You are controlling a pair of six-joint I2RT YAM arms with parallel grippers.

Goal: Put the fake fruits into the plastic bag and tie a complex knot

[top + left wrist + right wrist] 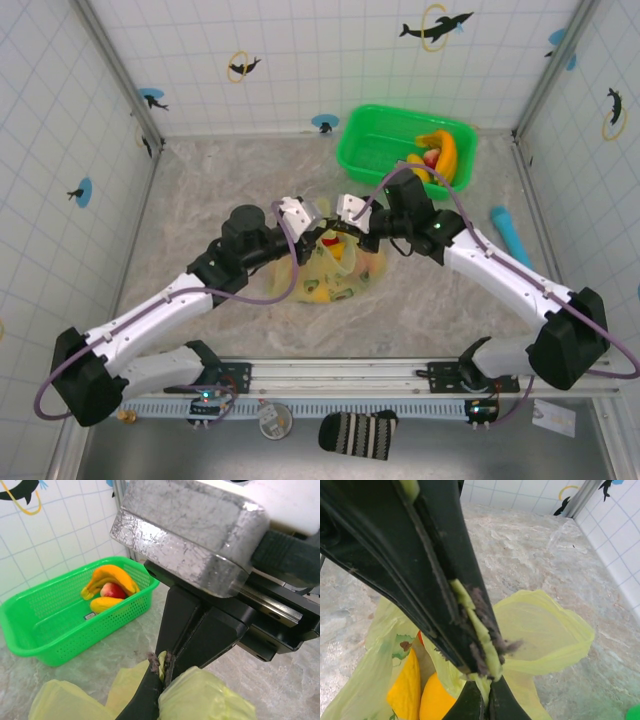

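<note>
The yellow-green plastic bag [335, 272] lies mid-table between both arms, and its avocado print [402, 647] shows in the right wrist view. Yellow and orange fake fruits [406, 690] and a red sliver show through its mouth. My left gripper [165, 667] and right gripper [490, 687] meet tip to tip above the bag. Each is shut on the same thin handle strip [470, 612]. From above, the left gripper [318, 228] and right gripper [350, 228] nearly touch. A knot is hidden by the fingers. More fake fruits, bananas [107, 576] and a red piece [114, 590], lie in the basket.
The green basket [375, 150] stands at the back right, close behind the right gripper. A cyan cylinder [512, 235] lies by the right wall. A striped cloth thing [358, 435] sits below the front rail. Tiled walls close in three sides.
</note>
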